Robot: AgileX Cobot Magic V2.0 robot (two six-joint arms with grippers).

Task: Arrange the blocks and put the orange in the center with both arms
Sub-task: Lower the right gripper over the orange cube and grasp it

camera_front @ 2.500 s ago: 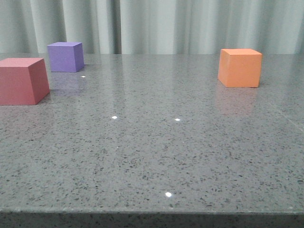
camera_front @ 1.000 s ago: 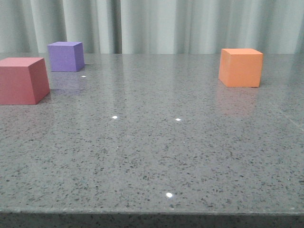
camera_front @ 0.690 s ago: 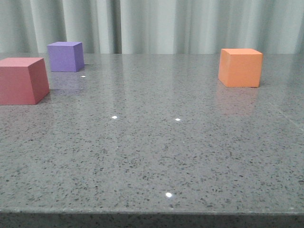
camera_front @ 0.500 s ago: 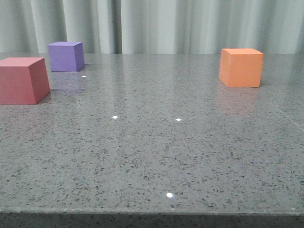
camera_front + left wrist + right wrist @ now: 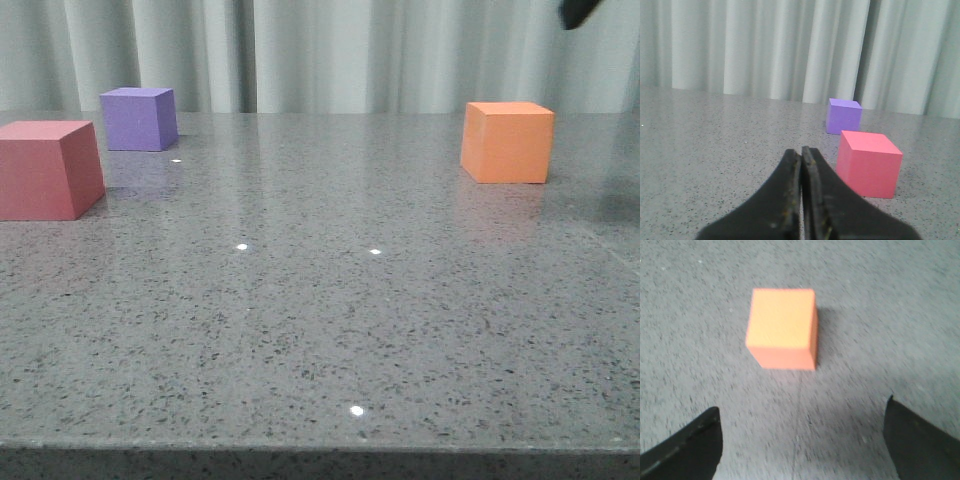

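Front view: orange cube (image 5: 507,142) far right, apart | left tool (image 5: 801,152) together | right tool (image 5: 800,425) apart

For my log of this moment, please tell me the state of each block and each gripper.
orange cube: on the table, untouched
red cube: on the table, untouched
purple cube: on the table, untouched
left gripper: shut, empty
right gripper: open, above the orange cube

Three cubes on the surface (image 5: 320,330): one orange cube (image 5: 506,141), one purple cube (image 5: 138,118), one red-pink cube (image 5: 48,169). Two black hands: left hand (image 5: 801,156), right hand (image 5: 800,440).
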